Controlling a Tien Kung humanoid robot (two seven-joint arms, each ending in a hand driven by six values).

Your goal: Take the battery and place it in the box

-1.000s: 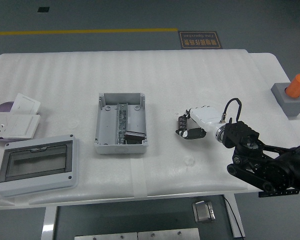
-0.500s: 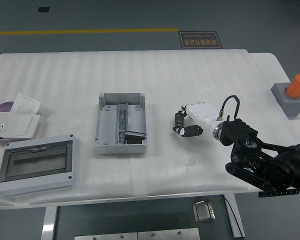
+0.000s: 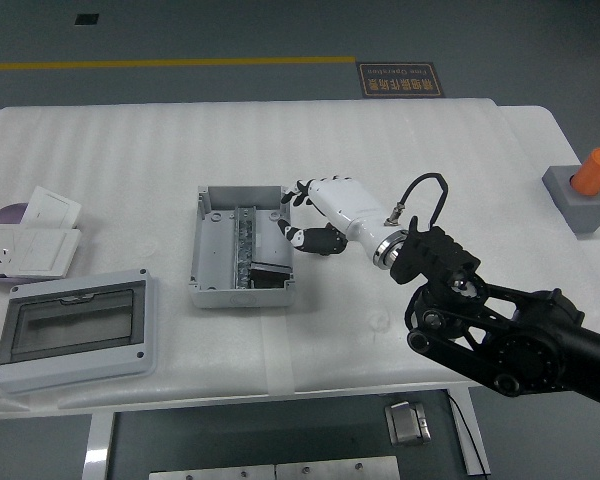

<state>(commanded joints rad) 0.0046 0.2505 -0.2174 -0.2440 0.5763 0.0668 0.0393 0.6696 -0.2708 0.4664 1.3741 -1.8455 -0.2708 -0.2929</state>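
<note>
**Robot hand reaches grey box on white table**

The right hand [image 3: 315, 215], fingers curled, hovers at the right edge of the open grey box [image 3: 242, 246]. A clear-lidded enclosure [image 3: 72, 328] lies to the box's left.

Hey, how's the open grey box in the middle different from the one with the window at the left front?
The open box has no lid, so its metal rail and a dark part inside show; the windowed box is shut under a dark see-through cover. The open box stands upright in the picture, longer front to back; the windowed box lies wider and slightly turned. The right hand is at the open box's right rim; nothing touches the windowed box. Both are light grey plastic enclosures.
</note>
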